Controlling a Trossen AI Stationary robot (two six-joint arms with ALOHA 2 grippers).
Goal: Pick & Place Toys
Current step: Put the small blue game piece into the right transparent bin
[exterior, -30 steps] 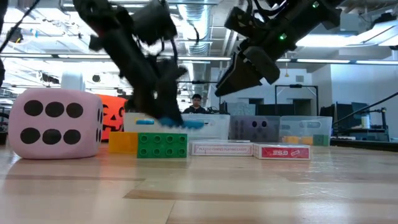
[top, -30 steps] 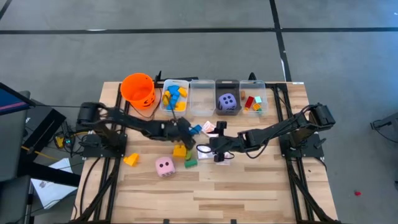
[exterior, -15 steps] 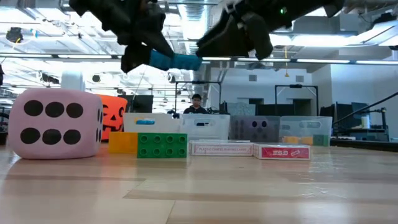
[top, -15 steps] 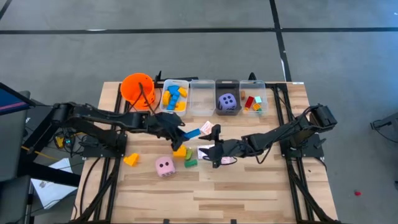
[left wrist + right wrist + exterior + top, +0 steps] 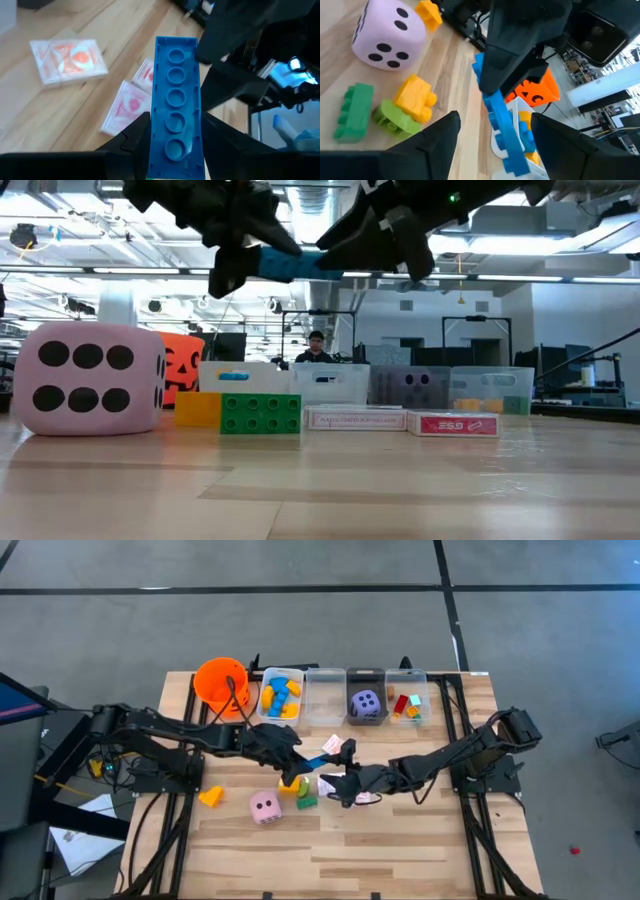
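Observation:
A long blue block (image 5: 175,85) hangs in the air over the middle of the table, with my left gripper (image 5: 300,752) shut on it. Facing it from the table's right, my right gripper (image 5: 338,786) stands open with the block's free end (image 5: 500,120) between its fingers, not yet gripped. On the table lie a pink die (image 5: 265,806), yellow and green blocks (image 5: 298,787), another yellow block (image 5: 211,797) and pink-and-white cards (image 5: 67,60). A purple die (image 5: 366,703) sits in a bin. My left gripper pinches the blue block's two long sides (image 5: 172,145) between its two fingers, at the block's near end. The fingers come from the table's left, slanting down, and the block sticks out ahead of them. It is lifted clear (image 5: 290,265), about level.
An orange bucket (image 5: 222,683) and a row of clear bins (image 5: 325,697) stand along the far edge; some bins hold blocks. The near third of the wooden table (image 5: 400,850) is bare. A person shows far behind the table (image 5: 316,345).
My left gripper has gone up and a little toward the table's near edge, tipping from steeply down to a slant; the blue block has come up with it, lifted clear of the table. My right gripper has risen slightly and rolled, staying open.

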